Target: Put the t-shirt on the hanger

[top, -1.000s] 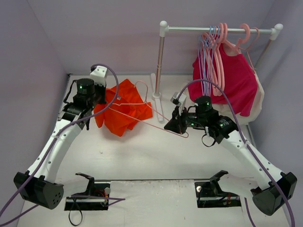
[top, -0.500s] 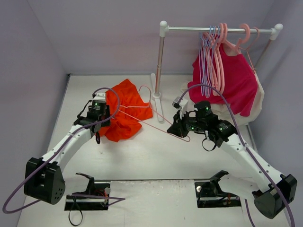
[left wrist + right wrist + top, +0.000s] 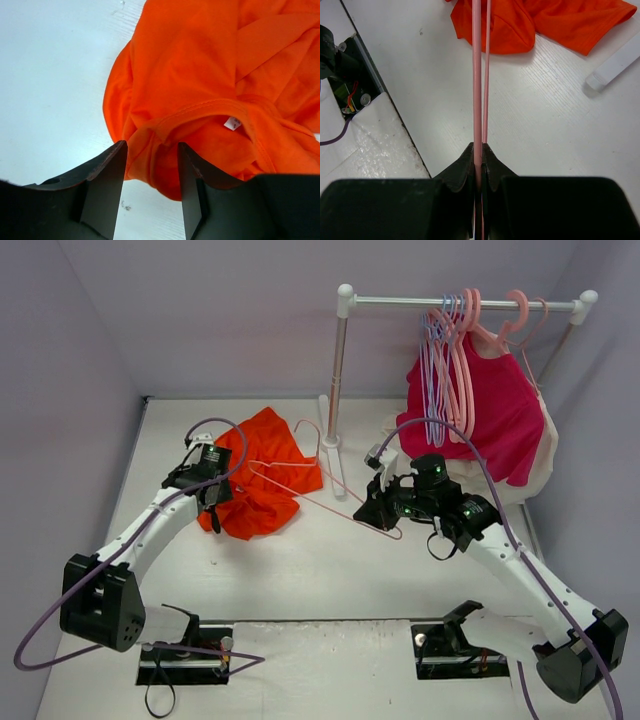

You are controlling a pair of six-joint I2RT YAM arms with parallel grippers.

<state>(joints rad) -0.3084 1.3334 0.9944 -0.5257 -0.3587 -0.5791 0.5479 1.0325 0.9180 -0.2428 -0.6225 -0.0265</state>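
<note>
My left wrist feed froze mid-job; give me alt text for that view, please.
The orange t-shirt lies bunched on the white table, its neck opening and small white label facing the camera. The left pincer stands open in the foreground, its dark fingers flanking the shirt's near edge.

On table point(image 3: 300, 570), left of centre: t-shirt point(image 3: 262, 480), hanger point(image 3: 477, 75) across its right part, reaching rightward. Behind, clothes rack point(image 3: 339, 370) carrying a shirt point(image 3: 495, 410) and spare hangers point(image 3: 447, 350) at right.
</note>
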